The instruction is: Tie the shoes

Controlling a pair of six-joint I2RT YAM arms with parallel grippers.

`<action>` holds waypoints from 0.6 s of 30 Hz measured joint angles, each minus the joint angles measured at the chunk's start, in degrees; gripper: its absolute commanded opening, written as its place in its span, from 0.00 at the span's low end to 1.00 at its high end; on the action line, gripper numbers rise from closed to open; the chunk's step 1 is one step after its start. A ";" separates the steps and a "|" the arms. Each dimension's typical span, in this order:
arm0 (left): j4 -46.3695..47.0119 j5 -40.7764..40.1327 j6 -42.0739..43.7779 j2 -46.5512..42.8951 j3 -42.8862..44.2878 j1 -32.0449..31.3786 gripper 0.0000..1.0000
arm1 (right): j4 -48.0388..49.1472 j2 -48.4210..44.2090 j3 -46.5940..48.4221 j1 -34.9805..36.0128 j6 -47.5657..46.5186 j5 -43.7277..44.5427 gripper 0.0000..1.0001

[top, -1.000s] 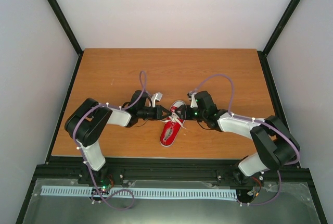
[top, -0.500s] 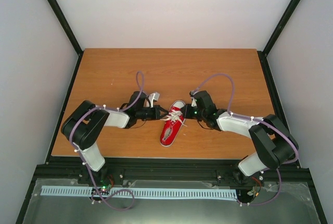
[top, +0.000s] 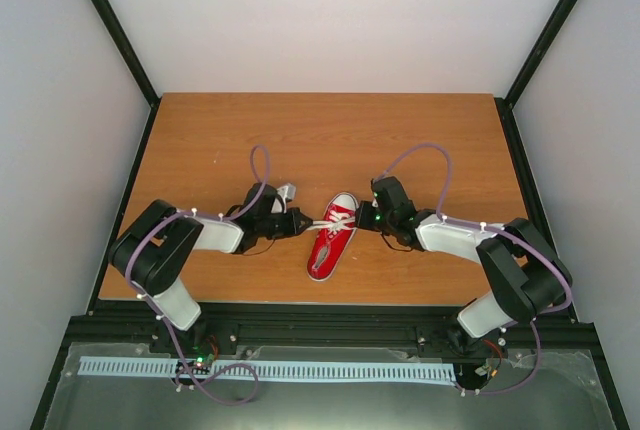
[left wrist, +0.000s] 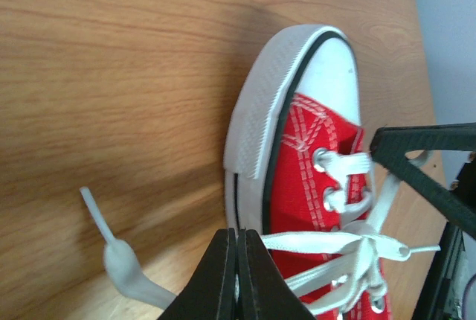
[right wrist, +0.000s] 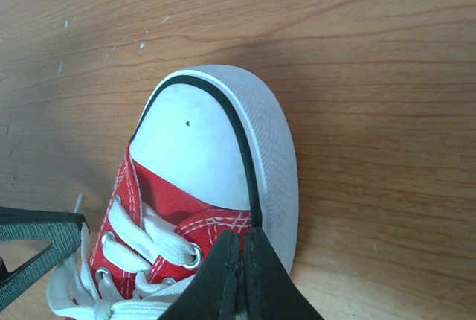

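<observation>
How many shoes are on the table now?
1. A red sneaker lies at the table's front middle, toe away from the arm bases, between the left gripper, jaws shut on a lace, and the right gripper. No second shoe in any view.

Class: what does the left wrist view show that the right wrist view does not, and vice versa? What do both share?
Left wrist only: a loose white lace end sticking out of the tool's fingers above the brown wooden table beside the sole, and a white lace leading from the shut left tool over the small red canvas sneaker. Right wrist only: the white rubber toe cap face-on, with a tiny dark speck. Both: sneaker, table, the viewing tool's fingers pressed together (right tool too), and the other arm's black tool at the frame edge.
</observation>
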 measured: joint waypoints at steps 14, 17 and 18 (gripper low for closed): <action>-0.44 -3.69 -2.08 -2.97 -2.34 -0.13 0.01 | 0.37 -1.77 -2.43 -1.42 0.68 -0.70 0.03; -0.50 -3.76 -2.12 -2.99 -2.34 -0.15 0.12 | 0.46 -2.05 -2.54 -1.53 0.35 -1.22 0.17; -0.63 -3.74 -2.03 -3.04 -2.32 -0.15 0.28 | 0.44 -2.29 -2.56 -1.62 -0.09 -1.31 0.35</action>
